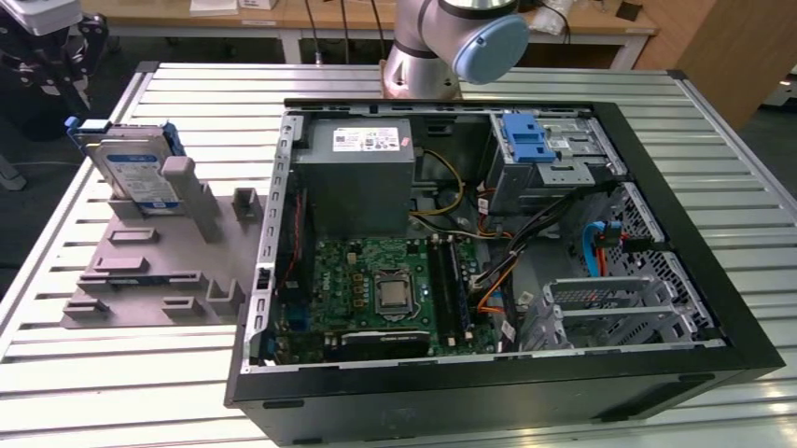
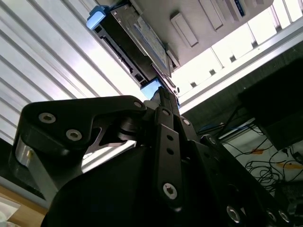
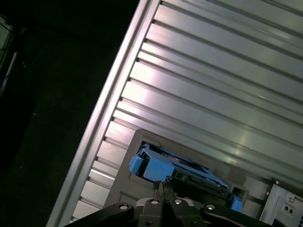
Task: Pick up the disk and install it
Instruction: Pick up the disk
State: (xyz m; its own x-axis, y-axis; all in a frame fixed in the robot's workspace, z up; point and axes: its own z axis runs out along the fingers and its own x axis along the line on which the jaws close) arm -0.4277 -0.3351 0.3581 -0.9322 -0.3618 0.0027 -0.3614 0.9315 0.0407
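The disk (image 1: 134, 168) is a silver drive with a white-and-blue label in a blue carrier. It stands on edge in a grey holder (image 1: 162, 271) at the exterior view's left, beside the open computer case (image 1: 268, 280). In both wrist views my gripper (image 3: 159, 185) (image 2: 162, 93) is shut with nothing between its fingers. It hangs a little way from the disk (image 3: 189, 170) (image 2: 142, 38) and does not touch it. The arm's dark end (image 1: 44, 56) shows past the table's far left corner.
The case lies open with the motherboard (image 1: 380, 289), the grey power supply box (image 1: 355, 177), a bay with a blue latch (image 1: 529, 140) and a metal drive cage (image 1: 610, 308). The ribbed metal table (image 3: 213, 85) ends near the holder. The arm's base (image 1: 436, 47) stands behind the case.
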